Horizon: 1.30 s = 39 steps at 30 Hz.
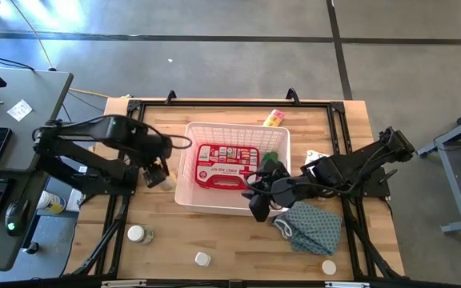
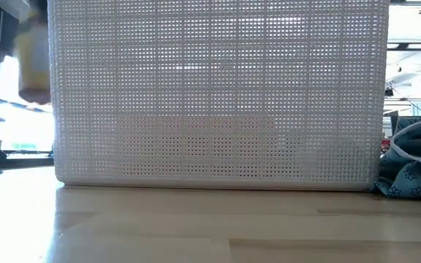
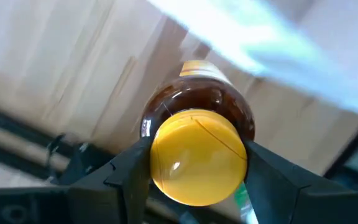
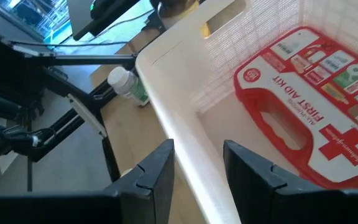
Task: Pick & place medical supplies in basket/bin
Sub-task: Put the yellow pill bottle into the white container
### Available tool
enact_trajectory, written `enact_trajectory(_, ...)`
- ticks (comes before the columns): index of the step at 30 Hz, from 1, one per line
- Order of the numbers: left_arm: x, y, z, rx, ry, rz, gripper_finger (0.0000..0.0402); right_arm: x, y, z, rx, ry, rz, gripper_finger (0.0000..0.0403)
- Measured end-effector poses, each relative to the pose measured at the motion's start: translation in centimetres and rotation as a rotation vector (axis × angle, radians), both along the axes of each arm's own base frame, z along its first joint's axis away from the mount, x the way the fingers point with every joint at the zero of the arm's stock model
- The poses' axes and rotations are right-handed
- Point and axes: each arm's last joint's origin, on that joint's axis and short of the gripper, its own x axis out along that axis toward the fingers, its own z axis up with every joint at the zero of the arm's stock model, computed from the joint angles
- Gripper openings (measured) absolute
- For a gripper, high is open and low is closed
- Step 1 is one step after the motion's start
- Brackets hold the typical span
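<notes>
The white lattice basket (image 1: 230,132) stands mid-table with the red first-aid case (image 1: 226,166) lying flat inside and a green item (image 1: 271,158) beside it. Left of the basket, my left gripper (image 1: 157,176) is shut on an amber bottle with a yellow cap (image 3: 197,155). The bottle shows blurred, high above the tabletop, in the low view (image 2: 33,58). My right gripper (image 1: 258,206) is at the basket's near rim, toward its right corner, shut on that rim (image 4: 199,168). My left gripper pinches the bottle's yellow cap (image 3: 160,155) between its two fingers (image 3: 129,171), coming from above and pointing down. The bottle hangs upright below the fingers, lifted clear of the table. My right gripper holds the basket's near rim (image 4: 194,155) with one finger inside the basket and one outside. The fingers slant down from the table's right and slightly far side. The basket rests flat on the table.
A blue patterned cloth (image 1: 310,226) lies near the basket's right corner. White-capped bottles stand near the front edge (image 1: 140,234) (image 1: 203,258) (image 1: 328,267). A pink-and-yellow item (image 1: 274,118) lies behind the basket. Black frame rails (image 1: 122,216) run along the table's sides.
</notes>
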Motion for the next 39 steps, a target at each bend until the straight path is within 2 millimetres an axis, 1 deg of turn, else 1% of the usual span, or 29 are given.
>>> enact_trajectory(3,-0.3,0.0,2.4,-0.009,-0.102,0.022,0.0246,0.0,0.0,0.0,0.007,0.003,0.01,0.0129)
enact_trajectory(5,-0.6,0.0,3.4,-0.015,-0.133,0.028,0.0246,0.0,0.1,0.0,0.011,0.005,0.016,0.0129)
enact_trajectory(7,-0.6,0.1,4.0,-0.019,-0.161,0.033,0.0246,0.0,0.1,0.0,0.011,0.009,0.031,0.0129)
enact_trajectory(10,-0.7,0.0,4.2,-0.046,-0.168,0.04,0.0246,0.0,0.1,0.0,0.005,0.013,0.049,0.0129)
enact_trajectory(19,-0.7,-0.6,4.3,-0.247,-0.158,-0.041,0.0246,0.0,0.1,0.0,-0.01,0.017,0.07,0.0129)
enact_trajectory(24,-1.6,-1.1,4.9,-0.436,-0.181,-0.146,0.0246,0.0,0.2,-0.1,-0.014,0.024,0.09,0.0129)
enact_trajectory(30,-3.3,-1.4,5.8,-0.591,-0.224,-0.232,0.0246,-0.1,0.2,-0.1,-0.01,0.032,0.109,0.0129)
enact_trajectory(32,-3.6,-1.5,6.1,-0.608,-0.27,-0.252,0.0246,-0.1,0.2,-0.1,-0.011,0.032,0.108,0.0129)
enact_trajectory(34,-3.5,-1.5,6.7,-0.613,-0.352,-0.272,0.0246,-0.1,0.2,-0.1,-0.011,0.032,0.108,0.0129)
enact_trajectory(39,-2.3,-1.5,9.1,-0.592,-0.689,-0.347,0.0246,0.0,0.2,-0.1,-0.009,0.032,0.105,0.0129)
